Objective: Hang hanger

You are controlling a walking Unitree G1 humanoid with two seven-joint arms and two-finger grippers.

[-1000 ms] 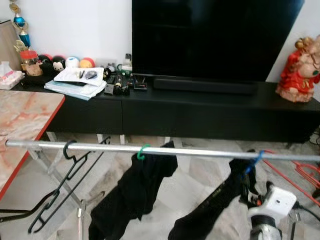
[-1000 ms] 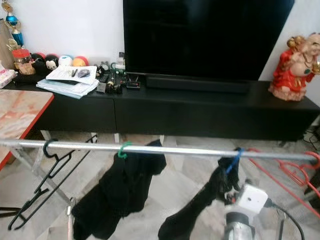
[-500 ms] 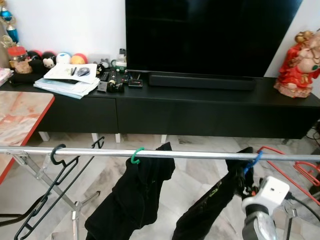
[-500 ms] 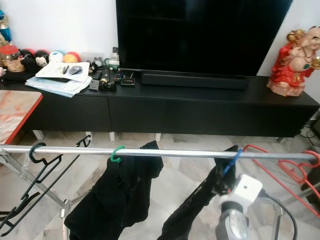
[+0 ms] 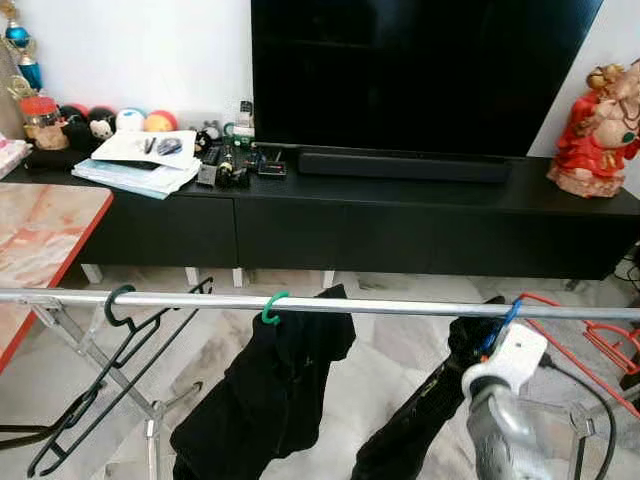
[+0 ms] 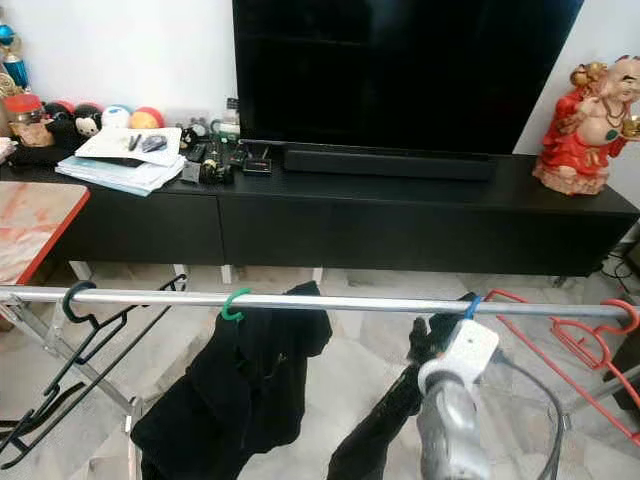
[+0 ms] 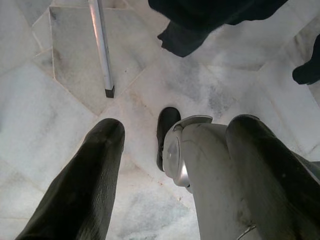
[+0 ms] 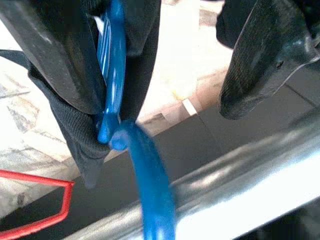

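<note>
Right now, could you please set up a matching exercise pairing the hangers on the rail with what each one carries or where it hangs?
Hangers:
1. green hanger
2. blue hanger
3. black hanger
4. red hanger

States:
A. bare, at the rail's left end
B. bare, at the rail's right end
C. carries a dark garment near the rail's middle
D. by the right gripper, which is open

Pairs: 1-C, 2-D, 3-A, 4-B

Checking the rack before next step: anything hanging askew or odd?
Yes. The black garment on the green hanger is bunched rather than spread. The one on the blue hanger droops in a twisted strip. The right gripper is open around the blue hanger.
</note>
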